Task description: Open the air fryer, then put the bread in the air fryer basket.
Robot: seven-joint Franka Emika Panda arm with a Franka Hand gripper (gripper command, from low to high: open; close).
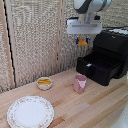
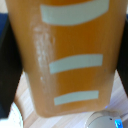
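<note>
Bread (image 1: 82,42) hung clamped in the gripper (image 1: 82,40), above the table beside the open air fryer basket (image 1: 100,67); the carry seemed underway, with lowering into the hollow next.

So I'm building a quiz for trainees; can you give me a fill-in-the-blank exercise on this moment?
1. The end effector holds the ___ in the air.
2. The air fryer basket is pulled ___.
3. The cup on the table is coloured ___.
4. The small bowl stands beside a patterned ___.

Missing words: bread; open; pink; plate.
</note>
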